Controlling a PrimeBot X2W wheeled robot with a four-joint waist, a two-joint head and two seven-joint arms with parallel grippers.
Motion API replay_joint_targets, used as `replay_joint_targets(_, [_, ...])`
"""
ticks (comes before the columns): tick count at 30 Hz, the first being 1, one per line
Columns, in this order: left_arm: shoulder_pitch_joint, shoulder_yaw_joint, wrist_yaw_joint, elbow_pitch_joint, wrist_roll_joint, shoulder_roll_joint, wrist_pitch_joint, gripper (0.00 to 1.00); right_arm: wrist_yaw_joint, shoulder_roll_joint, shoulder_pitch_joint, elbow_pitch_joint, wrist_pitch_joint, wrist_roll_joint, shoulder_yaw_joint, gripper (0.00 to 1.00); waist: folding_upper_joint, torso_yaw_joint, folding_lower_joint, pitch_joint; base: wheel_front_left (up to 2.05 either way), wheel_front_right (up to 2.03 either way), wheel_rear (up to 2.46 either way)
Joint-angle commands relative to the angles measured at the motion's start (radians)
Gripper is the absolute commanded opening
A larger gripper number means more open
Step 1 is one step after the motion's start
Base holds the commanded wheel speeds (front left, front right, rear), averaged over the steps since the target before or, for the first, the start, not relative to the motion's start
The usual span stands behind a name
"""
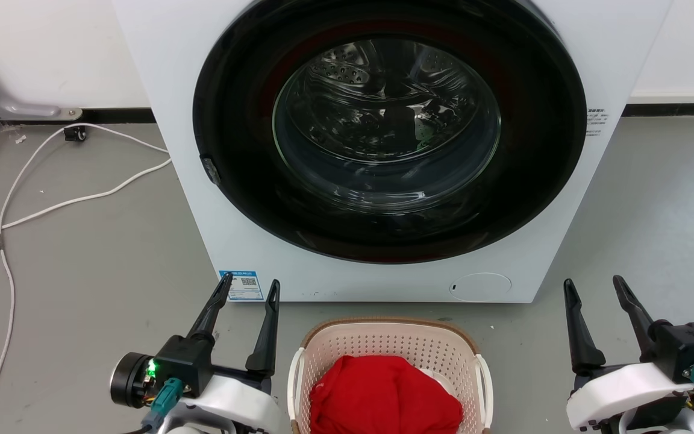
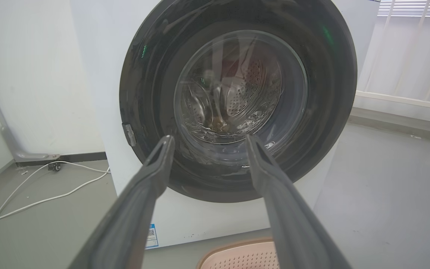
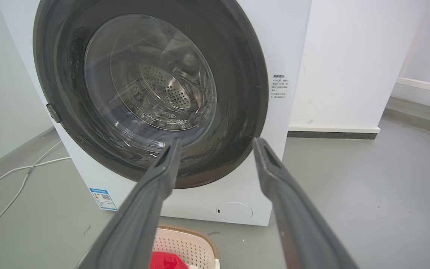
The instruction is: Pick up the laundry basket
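Observation:
The laundry basket (image 1: 383, 340), cream with perforated walls, a brown rim and white side handles, stands on the floor at the bottom centre of the head view, holding red cloth (image 1: 383, 395). Its far rim shows low in the left wrist view (image 2: 237, 248) and the right wrist view (image 3: 185, 239). My left gripper (image 1: 250, 289) hangs open just left of the basket, apart from it. My right gripper (image 1: 594, 286) is open farther off to the basket's right. Both sets of fingers are empty and point toward the washing machine.
A white front-loading washing machine (image 1: 383, 265) with a closed dark round door (image 1: 389, 129) stands right behind the basket. A white cable (image 1: 52, 208) trails over the grey floor at the left. Bare floor lies on the right side of the machine.

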Motion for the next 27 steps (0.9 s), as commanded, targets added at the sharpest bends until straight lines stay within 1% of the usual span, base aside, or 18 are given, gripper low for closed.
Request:
replay_joint_targets(1, [0.011, -0.003, -0.005, -0.002, 0.019, -0.001, -0.01, 1.0, 0.0, 0.0, 0.001, 0.0, -0.008, -0.018, -0.002, 1.0, 0.0, 0.0, 0.0, 0.0, 0.0, 0.0, 0.0])
replay_joint_targets(4, [0.014, -0.004, -0.006, 0.002, 0.029, -0.003, -0.015, 1.0, 0.0, 0.0, 0.004, 0.003, -0.014, -0.028, -0.002, 1.0, 0.0, 0.001, 0.0, -0.001, 0.0, 0.0, 0.0])
replay_joint_targets(10, [0.012, 0.002, -0.009, 0.008, 0.008, -0.007, -0.014, 1.0, 0.0, 0.001, 0.0, 0.015, -0.017, -0.002, -0.006, 1.0, 0.0, 0.001, 0.0, 0.0, 0.0, 0.0, 0.0])
replay_joint_targets(17, [0.01, 0.008, -0.013, 0.006, 0.0, -0.01, -0.014, 1.0, 0.0, 0.001, -0.005, 0.026, -0.024, 0.0, -0.011, 1.0, 0.0, 0.002, 0.0, 0.002, 0.0, 0.0, 0.0])
replay_joint_targets(20, [0.006, 0.01, 0.0, 0.015, 0.01, -0.006, -0.014, 1.0, 0.0, 0.001, -0.01, 0.03, -0.025, 0.001, -0.013, 1.0, 0.0, 0.003, 0.0, 0.005, 0.0, 0.0, 0.0])
replay_joint_targets(24, [-0.023, 0.011, 0.004, 0.035, 0.015, -0.004, -0.014, 1.0, 0.0, 0.001, -0.023, 0.046, -0.014, -0.006, -0.026, 1.0, 0.0, -0.002, 0.0, 0.026, 0.0, 0.0, 0.0])
replay_joint_targets(27, [-0.051, 0.015, 0.008, 0.059, 0.014, 0.001, -0.014, 1.0, 0.0, 0.001, -0.044, 0.065, -0.01, -0.007, -0.035, 1.0, 0.0, -0.011, 0.0, 0.069, 0.0, 0.0, 0.0])
